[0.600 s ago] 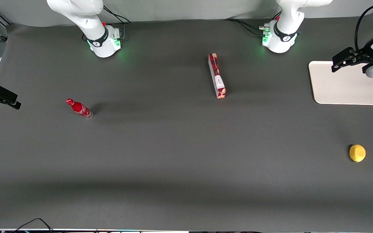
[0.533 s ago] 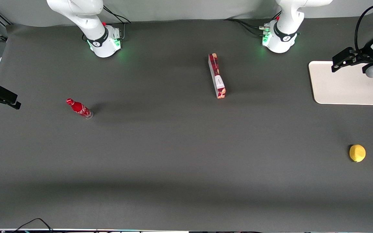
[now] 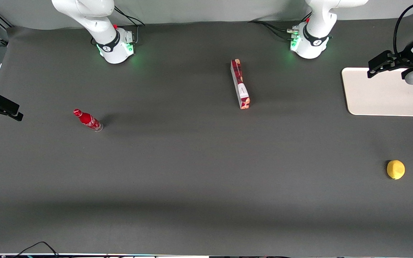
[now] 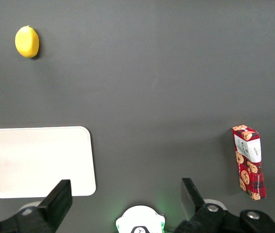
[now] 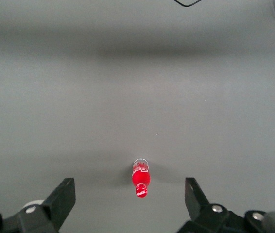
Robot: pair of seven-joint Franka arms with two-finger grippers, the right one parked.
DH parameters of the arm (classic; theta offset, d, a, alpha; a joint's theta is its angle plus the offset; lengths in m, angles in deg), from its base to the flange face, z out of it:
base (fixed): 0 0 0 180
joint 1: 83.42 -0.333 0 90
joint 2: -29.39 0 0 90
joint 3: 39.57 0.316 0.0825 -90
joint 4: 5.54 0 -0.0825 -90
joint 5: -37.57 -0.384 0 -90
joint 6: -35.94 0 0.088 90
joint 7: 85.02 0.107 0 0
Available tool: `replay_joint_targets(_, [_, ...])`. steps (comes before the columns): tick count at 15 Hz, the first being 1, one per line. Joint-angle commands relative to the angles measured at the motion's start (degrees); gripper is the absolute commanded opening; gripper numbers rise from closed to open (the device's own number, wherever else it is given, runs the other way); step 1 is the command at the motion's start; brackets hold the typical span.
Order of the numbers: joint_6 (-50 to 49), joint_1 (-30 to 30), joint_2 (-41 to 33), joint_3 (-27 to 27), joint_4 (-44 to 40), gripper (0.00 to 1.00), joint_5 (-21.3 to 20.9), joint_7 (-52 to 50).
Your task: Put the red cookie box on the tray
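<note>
The red cookie box [image 3: 240, 84] lies flat on the dark table mat near the middle, between the two arm bases; the left wrist view also shows the red cookie box [image 4: 249, 161] with its white label patch. The cream tray [image 3: 385, 96] sits toward the working arm's end of the table, and its rounded corner shows as the tray [image 4: 35, 160] in the wrist view. My gripper [image 3: 373, 68] hangs high over the tray's edge, well away from the box. It is open, with nothing between the fingers [image 4: 60, 196].
A yellow lemon [image 3: 395, 169] lies nearer the front camera than the tray. A small red soda bottle [image 3: 88, 120] stands toward the parked arm's end. The working arm's white base [image 3: 308, 43] is beside the box.
My gripper has stayed over the tray's edge. The box, tray, lemon and bottle have not moved.
</note>
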Motion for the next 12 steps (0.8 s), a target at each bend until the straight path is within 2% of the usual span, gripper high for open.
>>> replay_joint_targets(1, [-1.8,-0.1,0.3,-0.1,-1.7,1.0,0.0,-0.6])
replay_joint_targets(2, [-2.1,-0.2,0.1,-0.7,-2.3,1.0,0.1,-2.0])
replay_joint_targets(5, [-8.2,-0.1,0.0,-8.0,-5.0,1.0,0.7,-15.0])
replay_joint_targets(8, [-10.5,-0.2,-0.8,-15.5,-4.7,1.0,5.9,-28.7])
replay_joint_targets(12, [-8.3,-0.1,-0.9,-24.5,-1.4,1.0,11.5,-43.0])
